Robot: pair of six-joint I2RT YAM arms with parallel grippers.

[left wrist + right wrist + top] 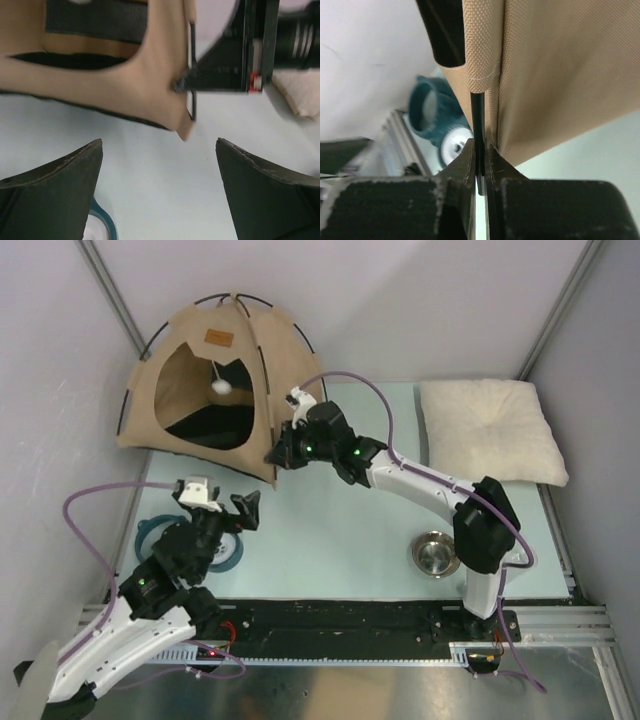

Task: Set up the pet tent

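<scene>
We see the pet tent (215, 380) standing in the far-left corner of the worktop. Our right gripper (480, 150) is pinched tight on the thin black pole (477, 125) at the tent's front right foot, just below the fabric sleeve. Our left gripper (160, 145) hangs wide apart near the left edge, facing that same foot. The way to do this well, we judge, is to grip low, seat the pole tip gently without dragging the tent, and have the left steady the hem.
</scene>
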